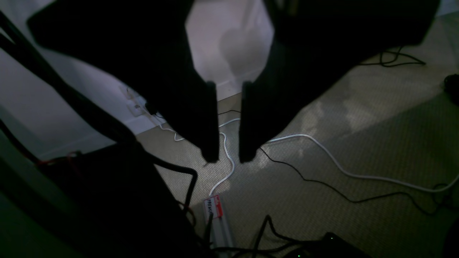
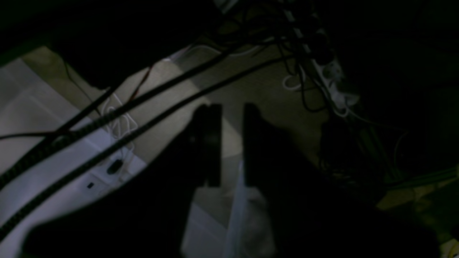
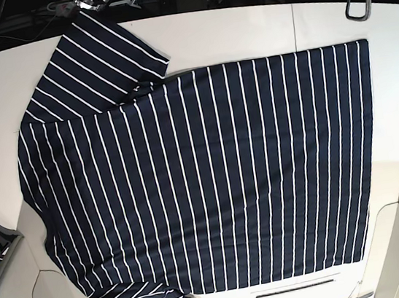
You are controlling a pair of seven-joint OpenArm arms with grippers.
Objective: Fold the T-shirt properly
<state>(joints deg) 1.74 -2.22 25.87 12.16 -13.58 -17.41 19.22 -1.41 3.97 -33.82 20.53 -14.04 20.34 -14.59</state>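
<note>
The T-shirt (image 3: 204,185) lay flat on the tabletop (image 3: 243,33), likely light and limp, best pinched at its hem corners; both grippers hung narrowly parted, holding nothing.

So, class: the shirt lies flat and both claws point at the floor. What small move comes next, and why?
Probably bring one claw over the table toward the upper sleeve of the T-shirt, since it lies spread, unfolded and untouched.
</note>
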